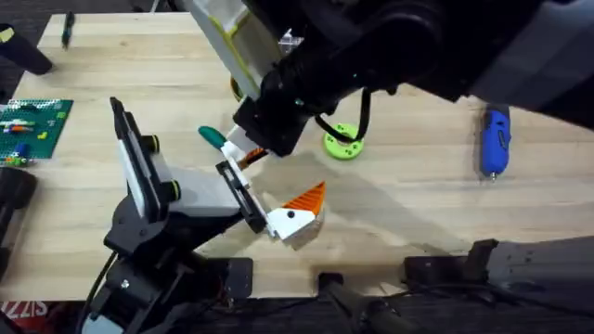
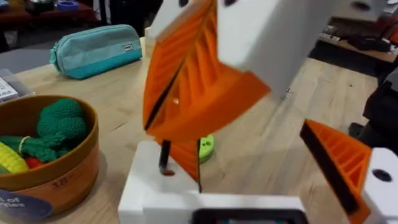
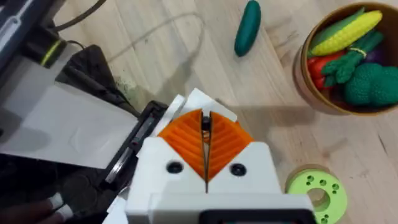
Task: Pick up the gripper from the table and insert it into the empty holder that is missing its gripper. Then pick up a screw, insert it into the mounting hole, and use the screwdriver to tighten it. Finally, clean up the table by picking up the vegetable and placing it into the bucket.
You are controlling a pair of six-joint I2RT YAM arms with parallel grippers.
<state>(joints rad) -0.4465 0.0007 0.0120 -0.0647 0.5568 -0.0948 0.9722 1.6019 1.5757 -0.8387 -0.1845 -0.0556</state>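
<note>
The gripper (image 1: pixel 243 151) sits pinched in the right gripper (image 3: pixel 206 144), pads closed on its thin edge, just above the holder (image 1: pixel 153 186) beside the twin fingertip (image 1: pixel 299 211); insertion looks under way. Left gripper: cannot tell. Screwdriver (image 1: pixel 494 141) lies untouched; a green vegetable (image 3: pixel 248 27) remains beside the bucket (image 3: pixel 304 70).

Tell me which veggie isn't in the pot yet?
The dark green cucumber-like one lying alone on the table, apart from the bucket. The corn, broccoli and red vegetable already sit inside it.
</note>
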